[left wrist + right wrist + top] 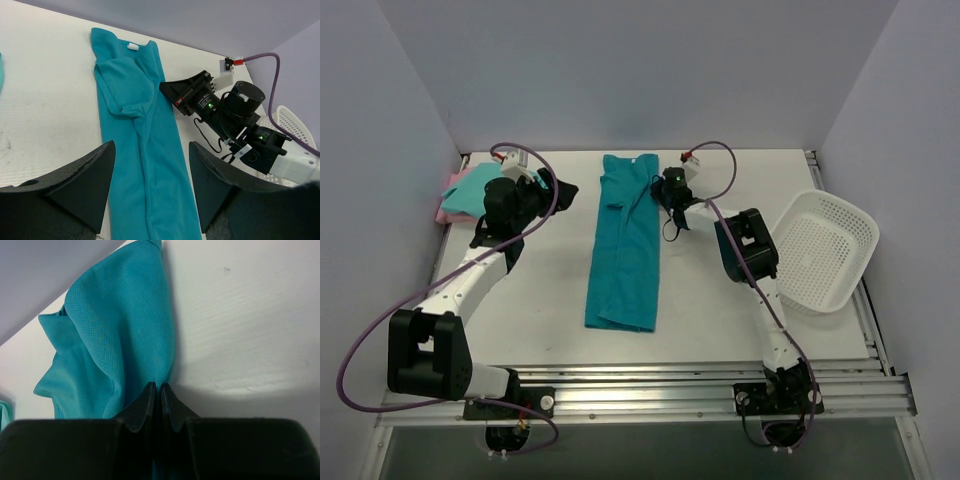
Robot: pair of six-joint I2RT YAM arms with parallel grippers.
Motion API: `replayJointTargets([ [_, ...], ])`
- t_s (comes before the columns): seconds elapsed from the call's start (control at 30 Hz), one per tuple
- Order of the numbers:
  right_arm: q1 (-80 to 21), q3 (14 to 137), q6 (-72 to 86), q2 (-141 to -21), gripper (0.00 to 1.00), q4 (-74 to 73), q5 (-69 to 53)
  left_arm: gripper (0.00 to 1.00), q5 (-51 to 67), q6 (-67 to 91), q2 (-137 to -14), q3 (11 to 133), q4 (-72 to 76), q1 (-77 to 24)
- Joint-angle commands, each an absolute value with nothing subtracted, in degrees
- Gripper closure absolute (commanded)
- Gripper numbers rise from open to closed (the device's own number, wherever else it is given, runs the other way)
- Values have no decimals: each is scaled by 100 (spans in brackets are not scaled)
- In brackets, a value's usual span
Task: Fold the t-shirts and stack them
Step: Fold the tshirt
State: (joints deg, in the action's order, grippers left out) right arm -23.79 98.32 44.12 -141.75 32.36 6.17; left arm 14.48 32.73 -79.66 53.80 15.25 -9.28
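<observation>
The deep teal t-shirt (625,245) lies folded into a long narrow strip down the middle of the table, collar at the far end. My right gripper (660,190) is at its upper right edge, and the right wrist view shows the gripper (157,387) shut on a fold of the teal cloth (115,325). My left gripper (563,192) is open and empty, left of the shirt's top; its wrist view shows the gripper (150,175) above the strip (140,150). The mint t-shirt (470,185) lies on the pink t-shirt (445,213) at the far left.
A white perforated basket (820,250) stands at the right table edge, also in the left wrist view (292,120). Purple cables loop over both arms. Walls close in the table at the back and both sides.
</observation>
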Motion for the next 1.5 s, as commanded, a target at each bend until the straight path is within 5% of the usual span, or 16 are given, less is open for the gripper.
replayJointTargets([
  [0.0,-2487,10238,4272,-14624,100,2865,264,31,1582,3313,-7954,5361,1925,-949],
  [0.2,-2522,10915,3946,-14854,95,2637,132,31,1547,3296,-8007,5353,1934,-958],
  [0.33,-2514,10715,3841,-14460,13,2627,150,32,1547,3305,-7998,5344,1934,-958],
  [0.4,-2514,10460,3727,-14274,3,2698,44,32,1599,3392,-7998,5309,2021,-958],
  [0.57,-2549,9223,3612,-12923,0,2864,-106,35,1820,3805,-7911,5072,2320,-1019],
  [0.87,-2943,5232,4569,-9872,4,3093,1123,36,335,4517,-7761,4167,835,-1448],
  [1.13,-4936,4079,5325,-9290,5,2594,2108,39,-307,4869,-7428,3043,264,-2504],
  [1.47,-6221,3200,6310,-8632,4,2110,2759,39,-712,5361,-5898,2215,-615,-3392],
])
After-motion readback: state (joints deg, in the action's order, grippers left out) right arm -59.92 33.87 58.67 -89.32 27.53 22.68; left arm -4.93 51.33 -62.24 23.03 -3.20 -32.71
